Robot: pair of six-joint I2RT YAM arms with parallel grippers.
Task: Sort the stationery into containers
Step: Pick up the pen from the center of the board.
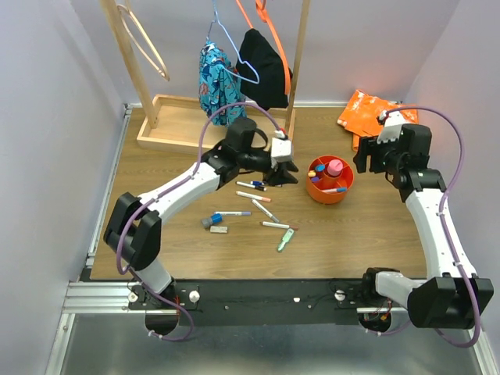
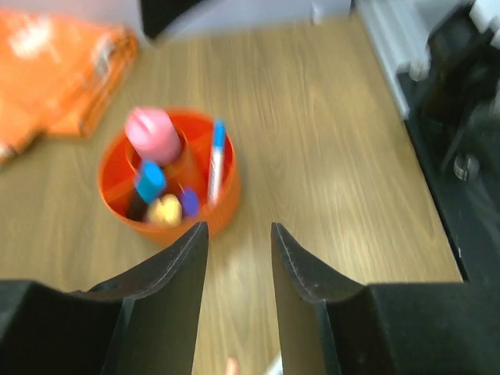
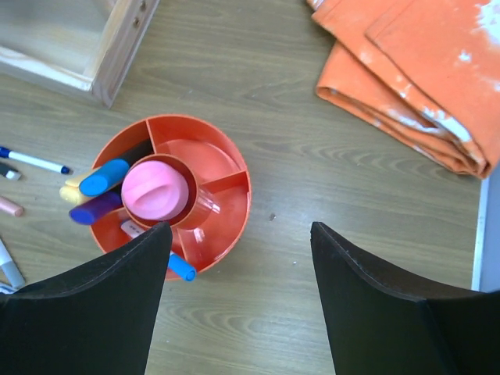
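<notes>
Left tool (image 1: 285, 168) (image 2: 240, 226): jaws part open, a narrow gap, nothing between them. It hangs just left of the orange cup (image 1: 328, 197) (image 2: 223, 215) (image 3: 230, 242). Right tool (image 1: 366, 160) (image 3: 241, 226): jaws wide, holding nothing, on the cup's right side and looking down on it. The cup stands upright on the table (image 1: 344, 242), right of centre. Its middle well holds 1 pink highlighter (image 3: 156, 191) (image 2: 152, 133). The outer compartments hold a blue-capped marker (image 3: 103, 177), a purple one (image 3: 94, 209), a yellow one (image 3: 70, 194) and 1 white pen with a blue cap (image 2: 216, 160). Loose pens (image 1: 252, 196) lie scattered on the table left of the cup, with the mint-green piece (image 1: 285, 239) nearest my bases. The orange bag (image 1: 367, 109) (image 3: 422, 78) lies folded at the far right. The wooden tray (image 1: 168, 129) sits at the far left.
</notes>
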